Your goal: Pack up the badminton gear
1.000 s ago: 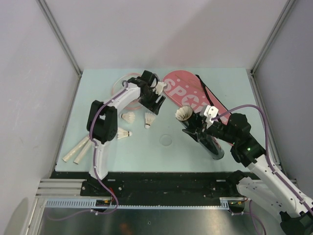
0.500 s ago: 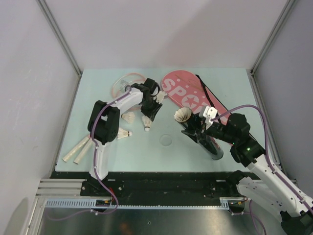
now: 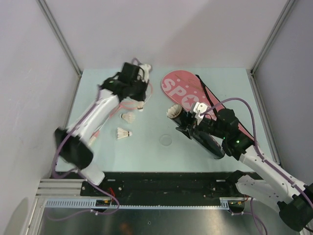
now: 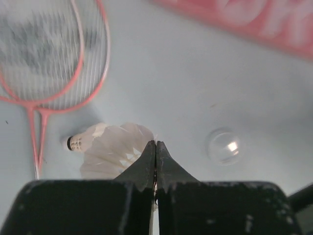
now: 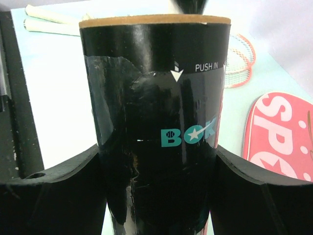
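My left gripper point(image 3: 141, 98) hangs above the table's far left, shut on the feather edge of a white shuttlecock point(image 4: 112, 149). Two other shuttlecocks point(image 3: 128, 117) point(image 3: 123, 133) lie on the table below it. Under that arm lies the pink-framed racket point(image 4: 49, 54), mostly hidden in the top view. A long black tube point(image 3: 208, 142) is tilted up off the table, and my right gripper point(image 5: 156, 161) is shut round it. Another shuttlecock point(image 3: 172, 111) sits in the tube's open mouth. The pink cover point(image 3: 186, 93) lettered "SPORT" lies behind the tube.
A small clear round lid point(image 3: 166, 140) lies on the table between the arms. The white racket handles point(image 5: 49, 14) point toward the near left edge. Grey walls close in the table on the left, back and right.
My left gripper closed on the shuttlecock that lay by the racket and lifted it up and back. The right arm shifted the tube's mouth a little to the left.
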Available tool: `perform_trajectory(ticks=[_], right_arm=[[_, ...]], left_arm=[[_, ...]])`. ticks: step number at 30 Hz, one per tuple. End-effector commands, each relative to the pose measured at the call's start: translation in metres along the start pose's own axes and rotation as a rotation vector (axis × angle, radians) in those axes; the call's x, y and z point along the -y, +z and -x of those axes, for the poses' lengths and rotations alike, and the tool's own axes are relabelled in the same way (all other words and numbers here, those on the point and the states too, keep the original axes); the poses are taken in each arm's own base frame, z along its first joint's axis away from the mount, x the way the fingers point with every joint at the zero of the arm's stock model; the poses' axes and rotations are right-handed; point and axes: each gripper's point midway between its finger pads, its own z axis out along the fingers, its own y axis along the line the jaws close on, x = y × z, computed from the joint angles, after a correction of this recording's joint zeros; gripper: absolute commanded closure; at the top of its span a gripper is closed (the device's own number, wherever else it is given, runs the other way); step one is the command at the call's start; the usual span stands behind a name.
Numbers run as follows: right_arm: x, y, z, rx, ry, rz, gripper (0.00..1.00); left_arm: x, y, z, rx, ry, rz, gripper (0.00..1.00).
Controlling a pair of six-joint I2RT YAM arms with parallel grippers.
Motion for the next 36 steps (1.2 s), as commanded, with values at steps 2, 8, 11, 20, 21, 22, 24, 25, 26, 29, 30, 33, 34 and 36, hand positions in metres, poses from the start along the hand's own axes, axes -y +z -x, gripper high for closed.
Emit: perform_trajectory(ticks=[2,8,11,20,21,22,24,25,26,29,30,33,34,36], right_arm=[[0.018,0.014,0.018,0.066,-0.044,-0.049,1.00],[0.023,0.023,0.028,0.113,-0.053,-0.055,1.00],[0.021,0.023,0.039,0.153,-0.065,-0.045,1.00],[0.014,0.017,0.052,0.186,-0.084,-0.037,1.00],[0.013,0.015,0.054,0.192,-0.086,-0.035,1.00],[0.012,0.014,0.055,0.195,-0.087,-0.035,1.00],[0.012,0.012,0.060,0.208,-0.089,-0.039,1.00],[0.012,0.011,0.060,0.209,-0.088,-0.040,1.00],[0.013,0.010,0.062,0.212,-0.090,-0.044,1.00],[0.011,0.010,0.064,0.220,-0.091,-0.040,1.00],[0.010,0.010,0.064,0.221,-0.088,-0.035,1.00],[0.010,0.010,0.065,0.226,-0.084,-0.033,1.00],[0.010,0.011,0.064,0.224,-0.082,-0.035,1.00],[0.012,0.010,0.067,0.232,-0.083,-0.044,1.00]], left_arm=[[0.051,-0.181,0.078,0.596,-0.137,-0.201,1.00],[0.098,-0.280,0.078,0.929,-0.066,-0.432,1.00],[0.120,-0.285,0.077,0.932,-0.016,-0.483,1.00],[0.162,-0.270,0.085,0.925,0.013,-0.503,1.00],[0.164,-0.262,0.087,0.915,0.022,-0.496,1.00],[0.166,-0.259,0.087,0.911,0.025,-0.490,0.99],[0.172,-0.247,0.085,0.882,0.033,-0.493,1.00],[0.176,-0.245,0.084,0.875,0.040,-0.509,1.00],[0.179,-0.244,0.082,0.866,0.047,-0.520,1.00],[0.182,-0.236,0.080,0.849,0.035,-0.517,1.00],[0.182,-0.234,0.082,0.849,0.022,-0.516,1.00],[0.188,-0.236,0.084,0.858,0.016,-0.543,1.00],[0.190,-0.236,0.084,0.855,0.014,-0.556,1.00],[0.199,-0.230,0.080,0.824,0.007,-0.600,0.99]])
